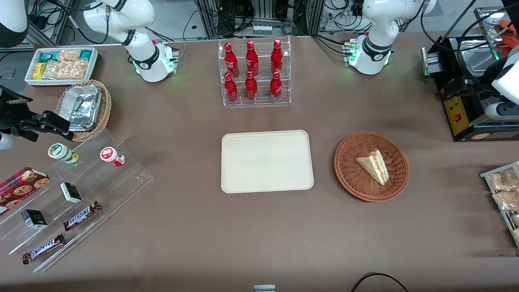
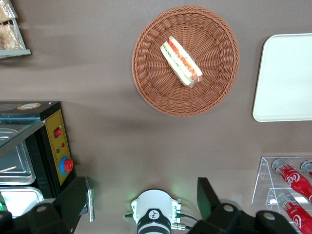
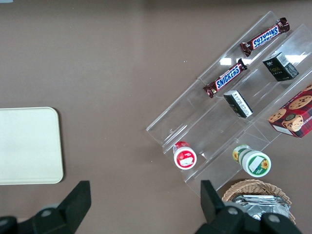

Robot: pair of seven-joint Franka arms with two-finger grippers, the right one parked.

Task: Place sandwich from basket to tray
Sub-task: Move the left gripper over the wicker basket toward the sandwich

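Observation:
The sandwich (image 1: pixel 374 165) (image 2: pixel 181 61), a wrapped wedge with red and green filling, lies in the reddish-brown wicker basket (image 1: pixel 348 178) (image 2: pixel 151 92). The cream tray (image 1: pixel 267 160) (image 2: pixel 287 78) sits flat beside the basket, toward the parked arm's end, with nothing on it. My gripper (image 2: pixel 141 200) hangs high over the table near its own arm's base (image 2: pixel 153 214), farther from the front camera than the basket and well apart from it. Its fingers (image 2: pixel 209 200) stand wide open and hold nothing.
A clear rack of red bottles (image 1: pixel 255 73) stands farther from the front camera than the tray. A black machine (image 1: pixel 462 105) and a rack of snack packets (image 1: pixel 502 190) flank the basket at the working arm's end. An acrylic stepped shelf (image 1: pixel 81 190) and a foil-filled basket (image 1: pixel 85 107) lie toward the parked arm's end.

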